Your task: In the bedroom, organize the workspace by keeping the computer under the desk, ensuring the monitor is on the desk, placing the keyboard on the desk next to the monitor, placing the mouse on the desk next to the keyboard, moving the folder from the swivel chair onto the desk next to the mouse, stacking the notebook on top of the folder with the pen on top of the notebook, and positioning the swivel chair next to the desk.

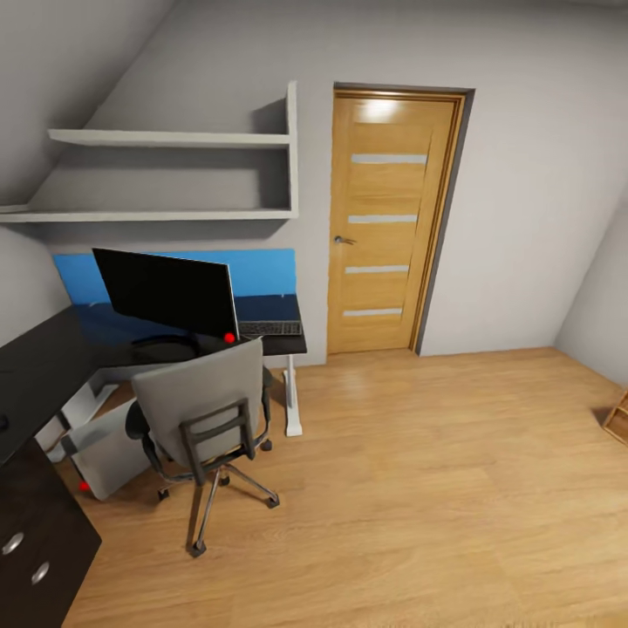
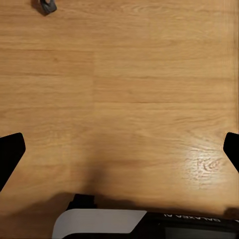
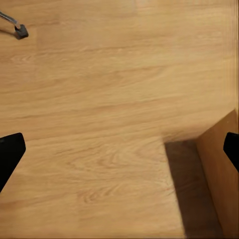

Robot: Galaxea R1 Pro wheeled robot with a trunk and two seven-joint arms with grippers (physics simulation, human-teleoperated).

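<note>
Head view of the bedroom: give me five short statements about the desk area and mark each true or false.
1. The monitor stands on the desk. True.
2. The keyboard lies on the floor by the door. False: it lies on the desk, beside the monitor's red-dotted corner.
3. The swivel chair shows its back to the camera. True.
4. The computer sits on top of the desk. False: it is on the floor, under the desk's edge beside the chair.
5. The door stands wide open. False: it is shut.
</note>
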